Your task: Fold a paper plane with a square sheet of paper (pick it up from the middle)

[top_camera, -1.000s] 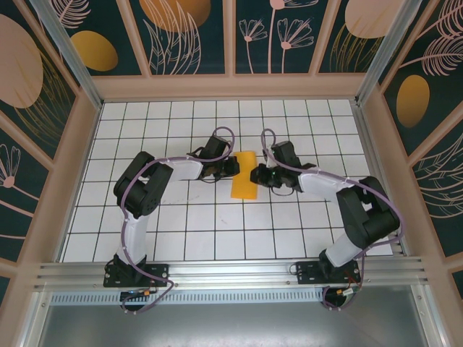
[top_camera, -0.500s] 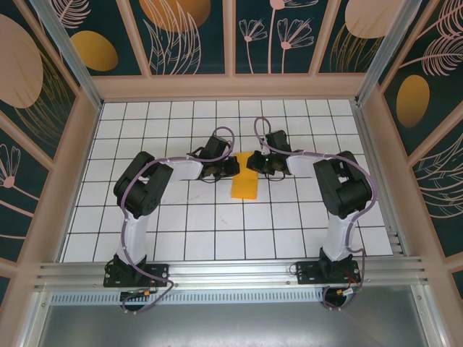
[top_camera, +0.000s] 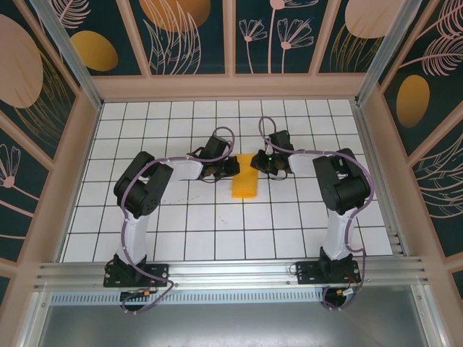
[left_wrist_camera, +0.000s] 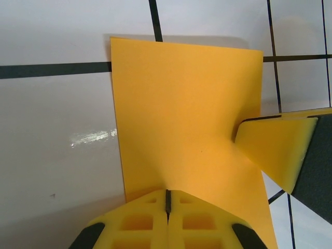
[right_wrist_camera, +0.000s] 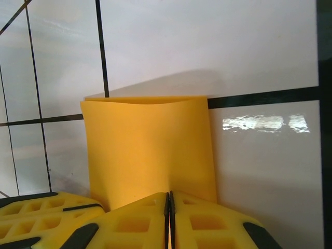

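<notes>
L gripper [top_camera: 230, 168]: jaws together, pressing down just in from the left edge of the orange-yellow sheet [top_camera: 244, 186] near its far end. Its wrist cam shows the paper running straight under the fingertips. Sheet sits mid-table [top_camera: 181, 217], right between the two grippers. Far end is lifted off the grid w/ a shadow behind it, near end looks to be resting on the tiles. R gripper [top_camera: 259, 162]: jaws together too, sliding on top of the sheet by the opposite edge, tips almost facing the L ones. Paper looks smooth near the R finger, no sign of tension across it. Progress, my read: sheet is a narrow rectangle, not a square, so prob. the first lengthwise fold is in. Can't count the layers tho. No pointed nose, no angled corner folds, no wings visible, so not a plane yet. Left to do: corner folds for the nose, wing folds, crease down, then the pickup from the middle. Early stage imo.
</notes>
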Controlling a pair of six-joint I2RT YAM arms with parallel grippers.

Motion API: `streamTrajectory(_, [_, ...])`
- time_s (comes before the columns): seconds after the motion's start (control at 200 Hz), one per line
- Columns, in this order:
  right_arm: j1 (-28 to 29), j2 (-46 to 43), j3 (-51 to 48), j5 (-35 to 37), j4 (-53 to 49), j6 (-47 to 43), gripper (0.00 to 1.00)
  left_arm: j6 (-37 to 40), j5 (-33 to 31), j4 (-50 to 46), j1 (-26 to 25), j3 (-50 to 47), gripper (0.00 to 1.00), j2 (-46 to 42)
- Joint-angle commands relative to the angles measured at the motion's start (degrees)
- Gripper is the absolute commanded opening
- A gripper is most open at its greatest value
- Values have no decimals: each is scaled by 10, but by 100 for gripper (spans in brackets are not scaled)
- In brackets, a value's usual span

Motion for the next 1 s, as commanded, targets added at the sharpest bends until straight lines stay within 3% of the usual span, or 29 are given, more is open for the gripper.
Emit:
streamTrajectory(0.0, [-8, -19, 32, 4, -4, 2, 11, 12, -75, -84, 5, -29, 0, 51])
streamTrajectory(0.996, [-40, 66, 65, 63, -17, 38, 10, 11, -74, -78, 5, -46, 0, 45])
